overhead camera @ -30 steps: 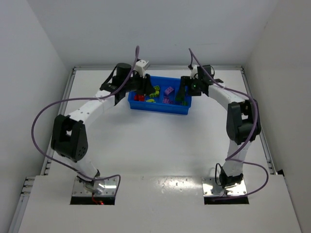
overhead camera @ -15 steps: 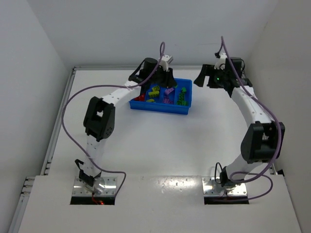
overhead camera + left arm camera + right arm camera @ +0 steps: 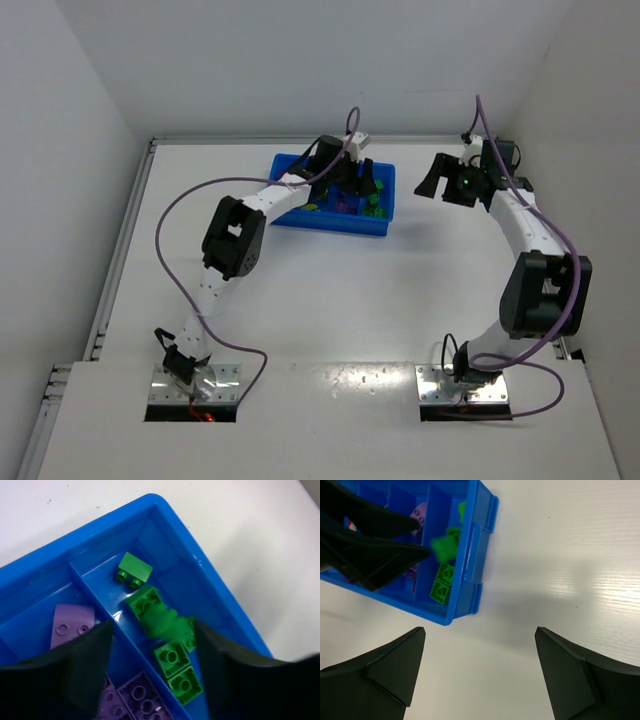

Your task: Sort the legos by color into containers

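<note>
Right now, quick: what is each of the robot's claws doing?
Left gripper: open, holding nothing, above the green legos in the blue tray.
Right gripper: open, empty, over the table.

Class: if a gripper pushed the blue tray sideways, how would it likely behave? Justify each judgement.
The blue tray looks like stiff moulded plastic with dividers, so it would probably keep its shape. Low and flat on the smooth white table, it would likely slide rather than tip. The loose green bricks inside may shift.
</note>
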### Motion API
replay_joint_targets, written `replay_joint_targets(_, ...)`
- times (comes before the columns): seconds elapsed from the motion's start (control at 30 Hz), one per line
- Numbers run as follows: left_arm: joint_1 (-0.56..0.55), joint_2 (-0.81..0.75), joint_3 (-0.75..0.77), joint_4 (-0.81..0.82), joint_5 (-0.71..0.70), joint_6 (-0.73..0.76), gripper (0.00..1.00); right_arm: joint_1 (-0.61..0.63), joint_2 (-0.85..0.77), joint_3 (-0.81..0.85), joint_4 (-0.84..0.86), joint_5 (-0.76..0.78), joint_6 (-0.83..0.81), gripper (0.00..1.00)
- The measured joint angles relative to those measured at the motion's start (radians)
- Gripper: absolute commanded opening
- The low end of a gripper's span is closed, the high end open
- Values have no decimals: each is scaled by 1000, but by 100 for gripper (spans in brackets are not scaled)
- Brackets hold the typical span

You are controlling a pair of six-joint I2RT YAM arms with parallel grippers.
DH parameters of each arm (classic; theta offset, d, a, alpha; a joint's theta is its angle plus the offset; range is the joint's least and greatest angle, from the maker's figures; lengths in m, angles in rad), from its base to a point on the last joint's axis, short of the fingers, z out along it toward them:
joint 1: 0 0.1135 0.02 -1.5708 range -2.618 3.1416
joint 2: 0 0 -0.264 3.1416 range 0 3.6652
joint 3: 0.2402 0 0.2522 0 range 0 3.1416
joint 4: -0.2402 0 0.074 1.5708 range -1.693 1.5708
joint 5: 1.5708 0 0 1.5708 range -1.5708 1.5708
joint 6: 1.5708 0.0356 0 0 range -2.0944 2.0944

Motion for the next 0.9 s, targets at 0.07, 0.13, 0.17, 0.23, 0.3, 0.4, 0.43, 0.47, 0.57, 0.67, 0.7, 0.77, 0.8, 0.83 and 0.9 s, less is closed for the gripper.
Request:
replay_joint_targets(0.07, 0, 17, 20, -2, -6, -1, 89, 0, -6, -6, 6, -19, 0, 91)
replay_joint_targets(0.13, 0, 21, 31, -4, -14, -5, 100, 0, -11, -13, 12, -34, 1, 91)
replay_joint_targets(0.17, 0, 21, 40, -3, -16, -5, 100, 0, -14, -17, 17, -39, 1, 91)
replay_joint_targets(0.23, -1, 21, 61, -1, -19, -7, 100, 1, -17, -25, 24, -46, 1, 91)
replay_joint_targets(0.3, -1, 16, 83, -3, -25, -5, 100, 9, -17, -25, 26, -48, -8, 95)
replay_joint_targets(0.4, 5, -24, 87, -28, -29, -4, 100, 32, -16, -14, 29, -43, -37, 98)
replay_joint_targets(0.43, 7, -38, 86, -38, -29, -4, 100, 44, -16, -3, 28, -42, -45, 100)
replay_joint_targets(0.47, 11, -69, 66, -37, -29, -4, 100, 61, -10, 20, 16, -42, -57, 100)
replay_joint_targets(0.57, 43, -205, -28, -66, -27, -5, 100, 103, 27, 116, 15, -46, -78, 100)
replay_joint_targets(0.67, 106, -359, -122, -82, -26, 15, 100, 150, 87, 217, 17, -60, -85, 100)
replay_joint_targets(0.7, 131, -402, -148, -88, -33, 25, 100, 163, 105, 238, 18, -63, -85, 100)
replay_joint_targets(0.77, 185, -484, -199, -103, -59, 46, 100, 192, 151, 279, 11, -69, -84, 100)
replay_joint_targets(0.8, 213, -519, -226, -112, -75, 54, 100, 205, 174, 296, 8, -71, -84, 100)
replay_joint_targets(0.83, 241, -548, -251, -121, -86, 59, 100, 220, 203, 316, -1, -73, -84, 100)
replay_joint_targets(0.9, 288, -589, -302, -132, -101, 65, 100, 242, 257, 354, -26, -75, -82, 100)
